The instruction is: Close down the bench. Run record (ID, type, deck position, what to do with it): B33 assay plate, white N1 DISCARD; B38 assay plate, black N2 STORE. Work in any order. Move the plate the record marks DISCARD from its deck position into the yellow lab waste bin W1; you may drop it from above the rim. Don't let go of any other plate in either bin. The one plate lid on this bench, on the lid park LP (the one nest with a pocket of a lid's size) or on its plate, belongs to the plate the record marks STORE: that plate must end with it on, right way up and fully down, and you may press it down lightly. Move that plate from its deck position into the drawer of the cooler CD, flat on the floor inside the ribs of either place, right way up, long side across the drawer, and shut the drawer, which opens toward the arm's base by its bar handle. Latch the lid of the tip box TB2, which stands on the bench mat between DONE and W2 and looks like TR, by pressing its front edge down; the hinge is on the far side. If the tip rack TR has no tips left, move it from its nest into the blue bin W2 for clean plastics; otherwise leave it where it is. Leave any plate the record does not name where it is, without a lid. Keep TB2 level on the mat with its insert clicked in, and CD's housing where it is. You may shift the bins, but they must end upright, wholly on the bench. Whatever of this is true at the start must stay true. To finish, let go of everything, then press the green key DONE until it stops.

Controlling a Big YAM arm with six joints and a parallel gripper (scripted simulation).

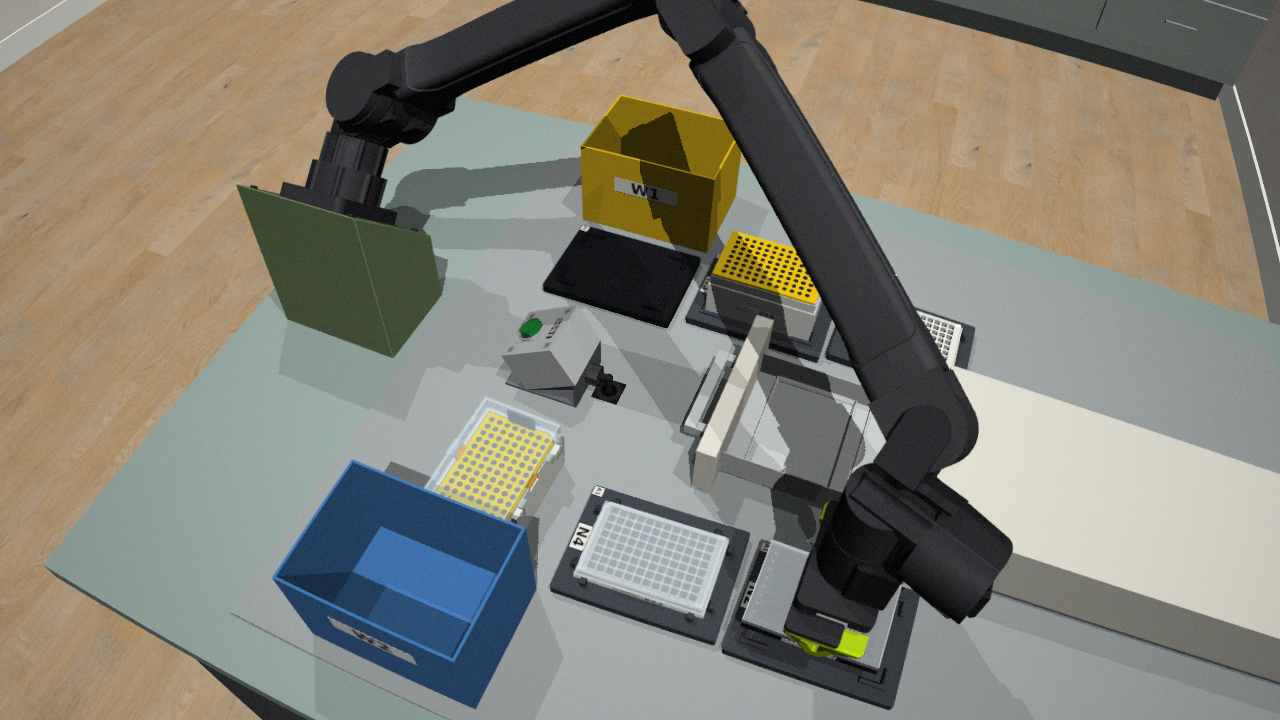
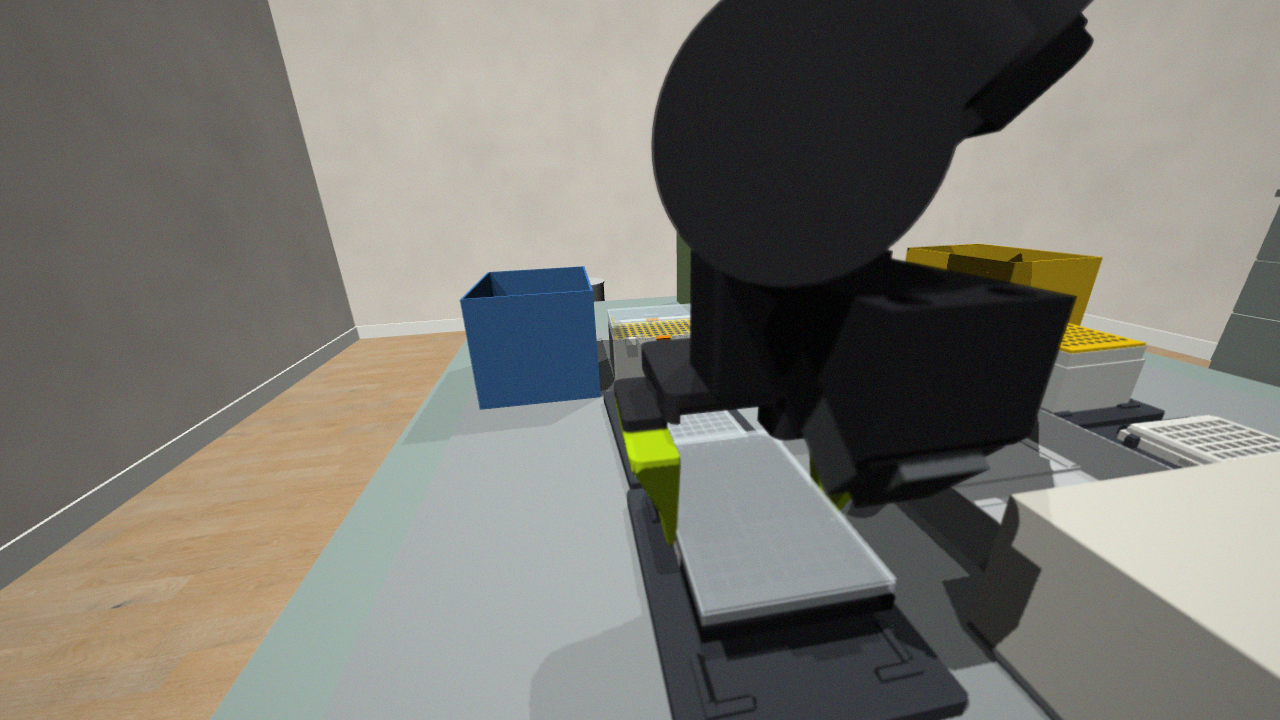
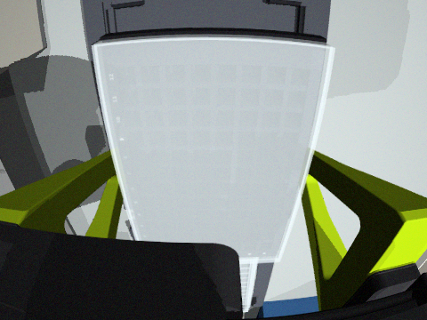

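My gripper (image 1: pixel 819 641) (image 2: pixel 747 479) (image 3: pixel 212 156) is shut on the lidded black plate (image 1: pixel 775 582) (image 2: pixel 769 528) (image 3: pixel 213 124), with its lime fingers on the two long sides. It holds the plate level a little above the dark nest N2 (image 1: pixel 861 691) (image 2: pixel 805 685) (image 3: pixel 208 3). The translucent grey lid sits flat on the plate. The cooler's drawer (image 1: pixel 792 429) stands open beside the cream housing (image 1: pixel 1118 483) (image 2: pixel 1163 555). The white plate (image 1: pixel 944 331) (image 2: pixel 1199 438) lies in its nest behind the arm. The yellow bin W1 (image 1: pixel 626 170) (image 2: pixel 1029 268) stands at the far side.
The blue bin W2 (image 1: pixel 393 626) (image 2: pixel 532 340) stands at the front left, with tip box TB2 (image 1: pixel 496 461) behind it. The green key DONE (image 1: pixel 532 327) sits mid-bench. Tip rack TR (image 1: pixel 769 268) (image 2: pixel 1096 358), the empty black lid park (image 1: pixel 622 273) and a clear plate in N4 (image 1: pixel 648 555) are nearby.
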